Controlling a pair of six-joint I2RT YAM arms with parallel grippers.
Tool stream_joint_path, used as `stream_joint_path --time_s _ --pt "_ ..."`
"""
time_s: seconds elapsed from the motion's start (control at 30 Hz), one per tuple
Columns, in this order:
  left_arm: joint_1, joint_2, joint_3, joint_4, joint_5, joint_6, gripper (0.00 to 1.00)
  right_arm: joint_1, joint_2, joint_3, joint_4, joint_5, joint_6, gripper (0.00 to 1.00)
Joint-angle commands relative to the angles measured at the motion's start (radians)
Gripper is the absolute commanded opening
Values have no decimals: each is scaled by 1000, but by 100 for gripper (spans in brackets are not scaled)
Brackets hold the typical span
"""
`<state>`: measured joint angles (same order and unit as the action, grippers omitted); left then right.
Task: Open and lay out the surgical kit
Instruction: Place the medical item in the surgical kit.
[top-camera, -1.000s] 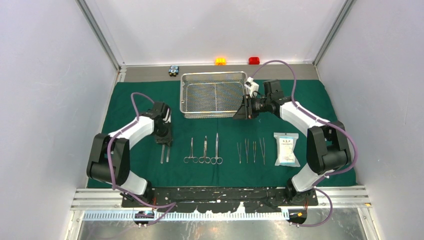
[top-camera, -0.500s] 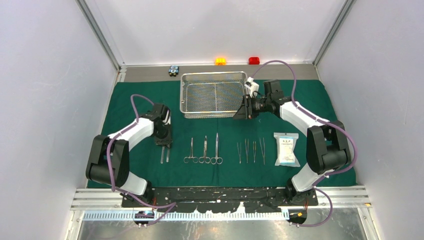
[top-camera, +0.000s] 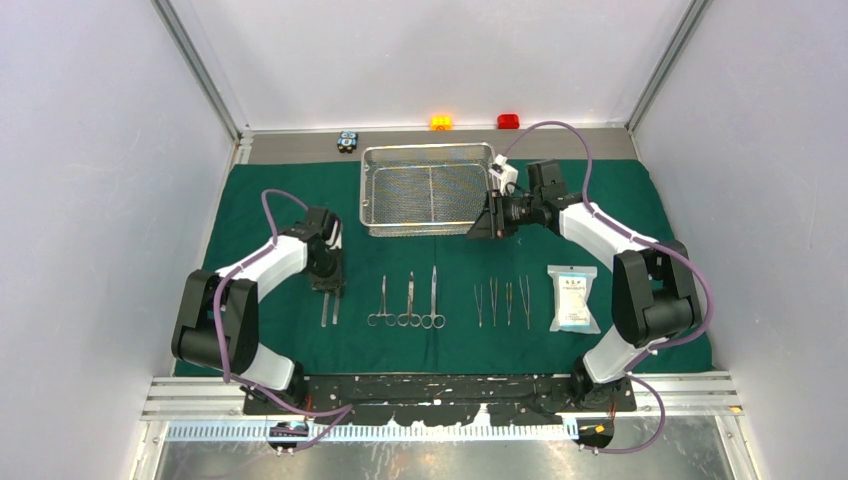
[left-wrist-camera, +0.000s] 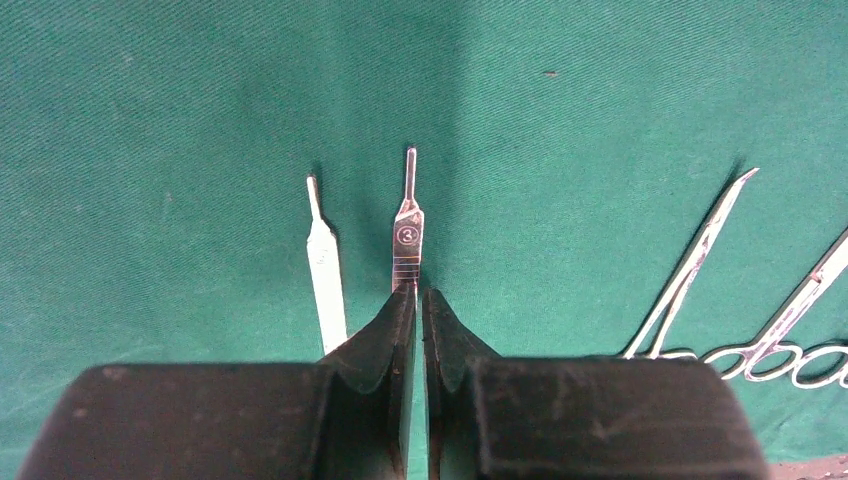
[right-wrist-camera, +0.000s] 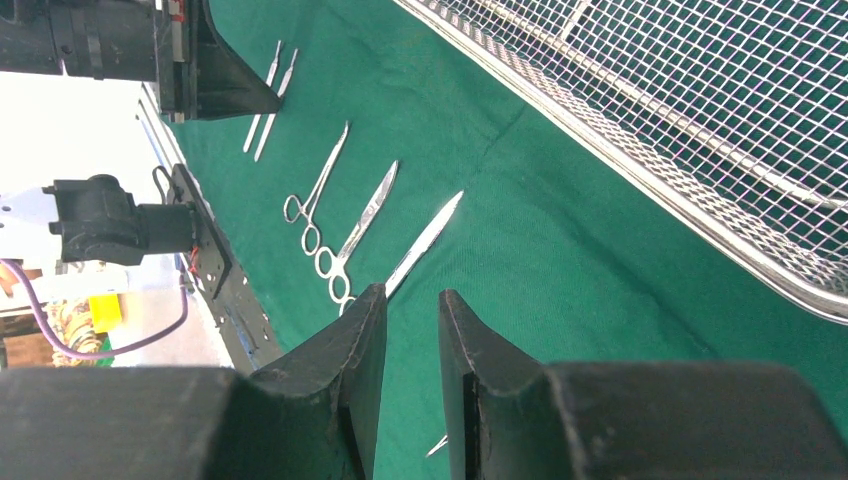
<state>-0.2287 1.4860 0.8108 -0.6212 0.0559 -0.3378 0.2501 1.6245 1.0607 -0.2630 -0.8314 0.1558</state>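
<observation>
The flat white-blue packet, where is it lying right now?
Top external view: the flat white-blue packet lies on the dark green cloth wrap, right side, just right of the slim steel tweezers.

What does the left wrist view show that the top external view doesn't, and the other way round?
Only left wrist: the engraved 3 on the scalpel handle, and the left end effector, fingers nearly together at that handle's near end.
Only top external: the wire-mesh tray, tweezers, white-blue packet, the right end effector near the tray's front right corner, the orange block and red block at the back.
Both: the green cloth, the second handle beside the marked one, and the ringed instruments to their right.
</observation>
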Motion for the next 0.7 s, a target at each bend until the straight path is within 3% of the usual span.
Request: stream_joint_path --time_s 0.0,0.27,0.43,0.67 --pt "5 -19 -4 -6 21 -18 8 -5 -3 4 27 -9 -11 31" --pt "8 -80 -5 -22 34 -18 9 -7 -4 5 24 -5 -12 31" --pt "7 -143 54 -36 52 18 27 -22 -35 28 -3 5 -26 32" --pt "18 -265 154 -12 35 113 54 -67 -183 101 -118 180 -77 53"
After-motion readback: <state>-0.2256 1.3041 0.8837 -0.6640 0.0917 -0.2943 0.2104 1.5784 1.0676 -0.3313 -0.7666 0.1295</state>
